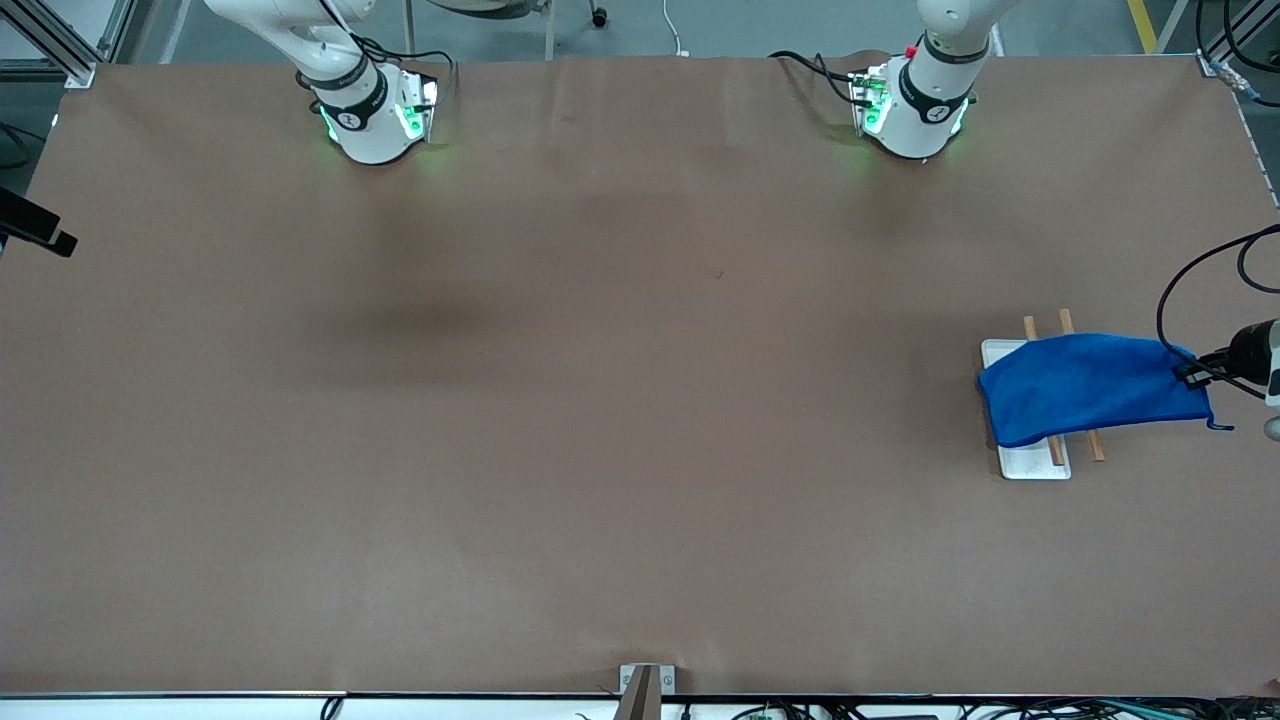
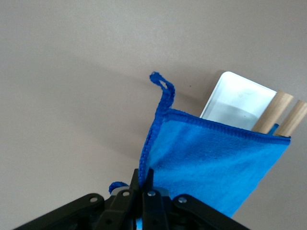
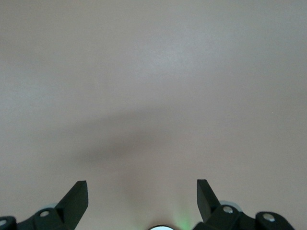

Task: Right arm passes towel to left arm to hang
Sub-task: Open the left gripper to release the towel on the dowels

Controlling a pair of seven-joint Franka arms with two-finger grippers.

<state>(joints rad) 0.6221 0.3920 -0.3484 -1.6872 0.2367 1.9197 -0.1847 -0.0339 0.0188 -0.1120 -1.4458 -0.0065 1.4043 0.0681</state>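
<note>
The bright blue towel lies draped over two wooden rods on a white base, at the left arm's end of the table. My left gripper is at the towel's edge and is shut on it. The left wrist view shows the fingers closed on the towel's hem, with the towel, its small loop, the rods and the white base. My right gripper is open and empty over bare table; the front view shows only part of that gripper.
The brown table fills the front view. A black cable loops above the left gripper. The right gripper juts in at the right arm's end. A small metal bracket sits at the near edge.
</note>
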